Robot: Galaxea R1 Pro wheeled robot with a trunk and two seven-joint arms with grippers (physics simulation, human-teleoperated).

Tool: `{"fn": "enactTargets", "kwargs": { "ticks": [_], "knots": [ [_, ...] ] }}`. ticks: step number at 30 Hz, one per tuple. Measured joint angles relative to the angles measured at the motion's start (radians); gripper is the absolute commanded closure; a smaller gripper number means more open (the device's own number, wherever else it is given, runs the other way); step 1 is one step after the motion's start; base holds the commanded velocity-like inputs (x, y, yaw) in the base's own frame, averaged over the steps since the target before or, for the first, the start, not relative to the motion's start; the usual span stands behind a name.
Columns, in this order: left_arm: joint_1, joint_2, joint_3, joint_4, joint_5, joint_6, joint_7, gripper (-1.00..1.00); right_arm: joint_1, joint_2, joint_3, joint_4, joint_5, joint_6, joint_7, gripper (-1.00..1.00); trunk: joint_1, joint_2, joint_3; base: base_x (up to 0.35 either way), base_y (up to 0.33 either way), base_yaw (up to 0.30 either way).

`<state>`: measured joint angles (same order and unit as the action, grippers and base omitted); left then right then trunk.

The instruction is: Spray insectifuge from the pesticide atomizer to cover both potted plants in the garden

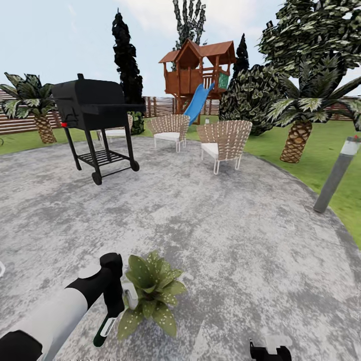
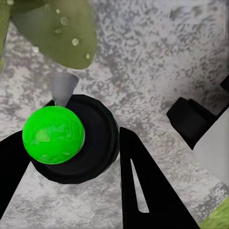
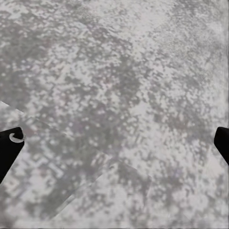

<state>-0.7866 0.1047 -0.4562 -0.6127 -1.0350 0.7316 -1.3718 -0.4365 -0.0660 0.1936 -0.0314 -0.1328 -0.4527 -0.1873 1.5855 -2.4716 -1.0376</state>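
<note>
The spray bottle (image 1: 111, 321) hangs in the left claw (image 1: 118, 313) over the paved patio (image 1: 225, 235), near its front edge, with its pale head just beside the leaves of a potted plant (image 1: 150, 293). In the head view the bottle's dark green body points down and toward the robot, a pale stripe showing on its side. In the left wrist view the bottle (image 2: 71, 140) appears end-on: a round dark body with a bright green cap-like disc on it and a grey nozzle pointing at a broad speckled leaf (image 2: 57, 31) close ahead. The left claw (image 2: 71, 162) is clamped on the bottle, one black finger (image 2: 143, 186) pressed to each side of it.

The plant sits directly on the paving; its pot is hidden under the rosette of leaves, so what the pot holds beyond the plant cannot be told.

The right claw (image 3: 114, 143) hangs above bare grey paving with its two black tips spread wide, at opposite edges of the right wrist view, holding nothing. Part of it (image 1: 271, 348) shows at the bottom of the head view.

Farther back on the patio stand a black grill (image 1: 95, 113) and three wicker chairs (image 1: 223, 143), with a wooden play tower (image 1: 198, 70) and a palm (image 1: 301, 120) on the lawn (image 1: 326, 150) beyond.
</note>
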Motion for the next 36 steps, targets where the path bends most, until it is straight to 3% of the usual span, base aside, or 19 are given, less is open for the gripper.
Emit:
{"fn": "enactTargets", "kwargs": {
  "ticks": [8, 15, 29, 36],
  "knots": [
    [0.0, 0.005, 0.002, 0.0, 0.007, 0.001, -0.001, 1.0, 0.0, 0.0, 0.0, 0.0, 0.0, 0.001, 0.0, -1.0, 0.0, 0.0, 0.0, -0.322, 0.128, -0.262],
    [-0.001, 0.01, 0.003, 0.001, 0.008, 0.005, -0.001, 1.0, 0.0, 0.0, 0.0, 0.0, 0.0, 0.001, 0.0, -1.0, -0.001, 0.0, 0.0, -0.069, 0.286, -0.262],
    [-0.038, 0.004, -0.001, -0.002, 0.008, 0.005, -0.007, 1.0, 0.0, 0.0, 0.0, 0.0, 0.0, 0.0, 0.0, -1.0, -0.001, 0.0, 0.0, 0.144, 0.295, -0.257],
    [-0.044, 0.004, -0.003, -0.001, 0.0, 0.001, -0.008, 1.0, 0.0, 0.0, 0.0, 0.0, 0.0, 0.0, 0.0, -1.0, -0.001, 0.0, 0.0, 0.134, 0.143, -0.04]
  ]
}}
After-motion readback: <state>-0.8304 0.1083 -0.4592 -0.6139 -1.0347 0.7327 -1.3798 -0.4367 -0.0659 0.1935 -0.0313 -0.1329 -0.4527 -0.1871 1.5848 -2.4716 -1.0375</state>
